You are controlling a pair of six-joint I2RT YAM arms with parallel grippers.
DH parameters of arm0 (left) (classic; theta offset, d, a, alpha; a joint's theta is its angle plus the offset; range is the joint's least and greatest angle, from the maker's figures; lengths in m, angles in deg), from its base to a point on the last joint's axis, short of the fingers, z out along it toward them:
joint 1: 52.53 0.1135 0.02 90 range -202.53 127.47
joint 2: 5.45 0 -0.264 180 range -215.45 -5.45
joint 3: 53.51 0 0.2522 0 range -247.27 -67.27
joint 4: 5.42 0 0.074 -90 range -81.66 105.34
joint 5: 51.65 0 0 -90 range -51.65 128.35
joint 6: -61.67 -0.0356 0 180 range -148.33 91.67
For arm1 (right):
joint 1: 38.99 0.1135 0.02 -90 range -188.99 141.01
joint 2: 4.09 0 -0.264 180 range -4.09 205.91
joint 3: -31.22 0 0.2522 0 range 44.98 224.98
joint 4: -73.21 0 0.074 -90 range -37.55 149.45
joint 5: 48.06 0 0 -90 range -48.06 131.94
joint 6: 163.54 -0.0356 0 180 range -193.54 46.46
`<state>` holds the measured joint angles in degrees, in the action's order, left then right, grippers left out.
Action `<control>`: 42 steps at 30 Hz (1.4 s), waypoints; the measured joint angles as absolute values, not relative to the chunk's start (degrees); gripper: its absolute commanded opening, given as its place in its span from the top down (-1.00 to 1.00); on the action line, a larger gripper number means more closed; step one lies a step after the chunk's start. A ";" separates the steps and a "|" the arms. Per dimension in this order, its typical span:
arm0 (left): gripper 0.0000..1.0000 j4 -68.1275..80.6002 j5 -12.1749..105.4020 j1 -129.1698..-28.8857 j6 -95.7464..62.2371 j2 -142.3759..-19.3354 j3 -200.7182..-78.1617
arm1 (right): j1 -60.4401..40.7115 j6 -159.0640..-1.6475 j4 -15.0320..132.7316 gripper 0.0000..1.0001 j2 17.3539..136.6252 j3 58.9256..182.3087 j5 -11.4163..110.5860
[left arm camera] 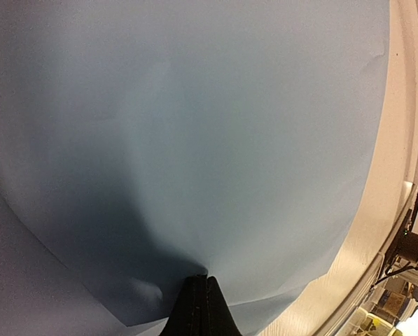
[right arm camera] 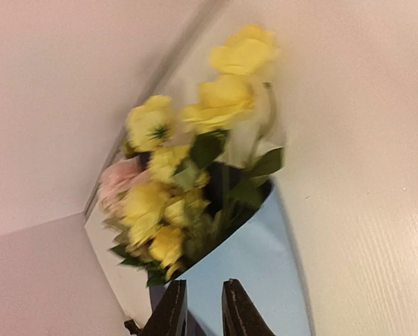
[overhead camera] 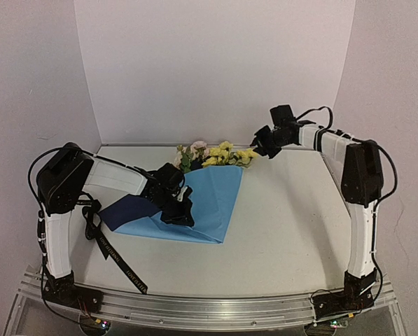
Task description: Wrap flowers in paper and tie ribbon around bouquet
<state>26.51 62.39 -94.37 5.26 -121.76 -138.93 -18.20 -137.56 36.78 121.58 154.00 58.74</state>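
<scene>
Where white walls (overhead camera: pixel 216 70) meet, the table (overhead camera: pixel 286 231) holds paper (overhead camera: pixel 209 199).

A pale off-white tabletop (overhead camera: pixel 286 231) is closed in by a plain white back panel (overhead camera: pixel 216 70) and matching white side walls (overhead camera: pixel 26 84). A ribbed silver aluminium rail (overhead camera: pixel 216 309) runs along the table's near edge, with a small lit circuit board (overhead camera: pixel 100 324) at its left end. In the left wrist view, blurred clutter (left arm camera: pixel 398 301) lies beyond the table's edge.
</scene>
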 measured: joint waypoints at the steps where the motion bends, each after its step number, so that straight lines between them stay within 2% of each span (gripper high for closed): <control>1: 1.00 26.51 62.36 -94.37 5.57 -121.76 -138.94 | -17.67 -135.88 36.74 0.61 118.84 153.03 58.91; 5: 0.95 26.49 62.21 -94.37 6.52 -121.75 -138.95 | -13.01 -129.51 37.63 0.61 108.75 147.23 60.29; 9: 0.93 26.61 61.51 -94.37 7.42 -121.51 -138.95 | -6.75 -125.29 38.87 0.63 106.51 141.64 62.97; 19: 0.95 27.83 60.13 -94.33 8.22 -121.08 -138.95 | 1.54 -123.07 41.22 0.67 110.18 131.35 68.31; 36: 0.93 27.70 58.31 -92.85 11.70 -117.50 -137.21 | 9.55 -125.95 44.95 0.74 122.37 133.57 72.23; 42: 0.78 27.38 56.96 -91.94 13.62 -113.11 -134.22 | 9.70 -127.56 46.11 0.76 124.84 135.01 72.20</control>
<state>27.38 56.96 -91.94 13.62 -113.11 -134.22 9.70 -127.56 46.11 124.84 135.01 72.20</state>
